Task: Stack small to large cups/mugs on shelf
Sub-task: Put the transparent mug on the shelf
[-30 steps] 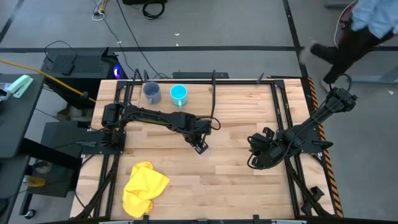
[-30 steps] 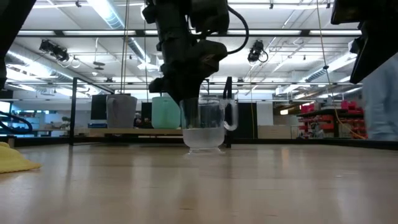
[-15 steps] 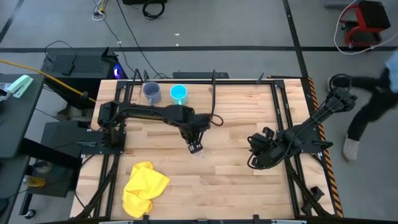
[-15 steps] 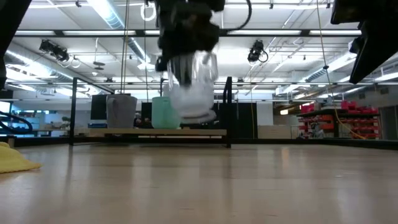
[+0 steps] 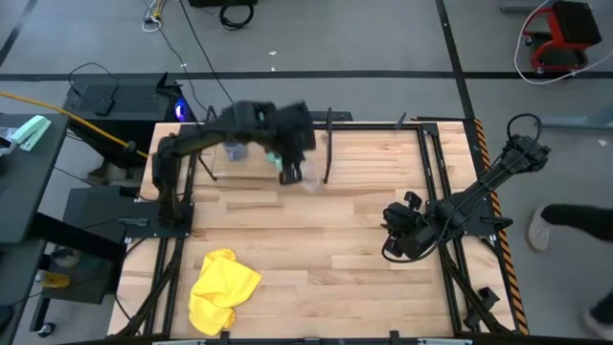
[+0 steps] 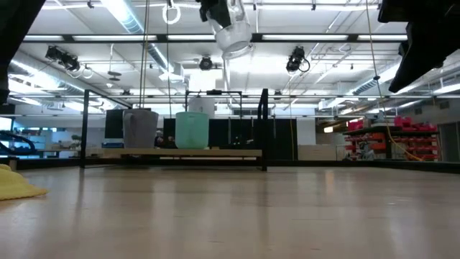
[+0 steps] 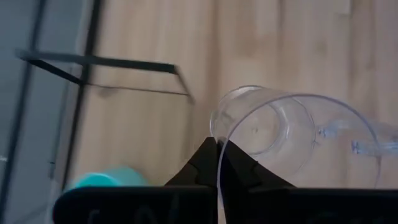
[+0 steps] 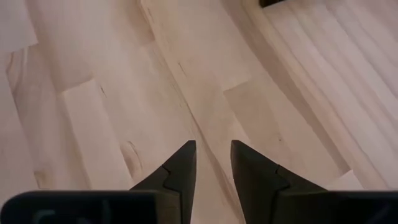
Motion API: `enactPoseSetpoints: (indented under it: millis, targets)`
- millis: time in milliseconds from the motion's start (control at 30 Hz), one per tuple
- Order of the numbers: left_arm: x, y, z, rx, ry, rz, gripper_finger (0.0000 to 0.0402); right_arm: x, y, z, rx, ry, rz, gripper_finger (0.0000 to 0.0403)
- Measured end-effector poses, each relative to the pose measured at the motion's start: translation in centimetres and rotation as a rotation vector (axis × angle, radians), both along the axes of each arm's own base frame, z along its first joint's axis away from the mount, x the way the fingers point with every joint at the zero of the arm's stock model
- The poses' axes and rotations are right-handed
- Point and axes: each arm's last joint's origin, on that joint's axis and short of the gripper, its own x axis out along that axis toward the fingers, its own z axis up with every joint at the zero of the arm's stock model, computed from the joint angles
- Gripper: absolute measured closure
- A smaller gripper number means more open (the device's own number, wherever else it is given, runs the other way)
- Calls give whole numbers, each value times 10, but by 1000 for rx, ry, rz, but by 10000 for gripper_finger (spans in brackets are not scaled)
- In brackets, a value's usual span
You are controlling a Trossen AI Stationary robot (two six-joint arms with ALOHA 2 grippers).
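My left gripper (image 5: 290, 171) is raised high near the table's far edge and is shut on the clear see-through cup (image 5: 308, 175), which also shows at the top of the low view (image 6: 234, 32). Below and beyond it, the grey-blue mug (image 6: 140, 128) and the cyan mug (image 6: 192, 129) stand upright on the narrow wooden shelf (image 6: 180, 152). From above, the arm partly covers both mugs. My right gripper (image 5: 400, 230) is slightly open over bare wood at the table's right. My left gripper pinches the clear cup's wall at its rim (image 7: 219, 163), one finger inside the cup and one outside, on the side away from the handle (image 7: 367, 142). The cup is lifted clear and hangs tilted below the fingers, high above the shelf.
A yellow cloth (image 5: 222, 290) lies at the table's near left. Thin black posts (image 5: 328, 144) rise from the shelf's ends. A person's leg shows on the floor beyond the table's right edge (image 5: 575, 220).
My left gripper has lifted the clear cup off the middle of the table and carried it up and toward the far edge, to above the shelf by the cyan mug. The cup has tipped from upright to tilted.
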Motion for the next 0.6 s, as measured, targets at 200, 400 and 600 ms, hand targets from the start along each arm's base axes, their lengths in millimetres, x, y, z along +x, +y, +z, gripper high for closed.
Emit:
enactPoseSetpoints:
  millis: [200,400,600]
  targets:
    - [-14,47,6,94,9,-13,394,1,-1,0,-20,-9,-7,300]
    - [-9,88,-15,142,83,-47,396,4,-7,0,-22,-8,-36,306]
    - [7,116,-50,165,182,-137,396,10,-14,1,-41,-11,-40,314]
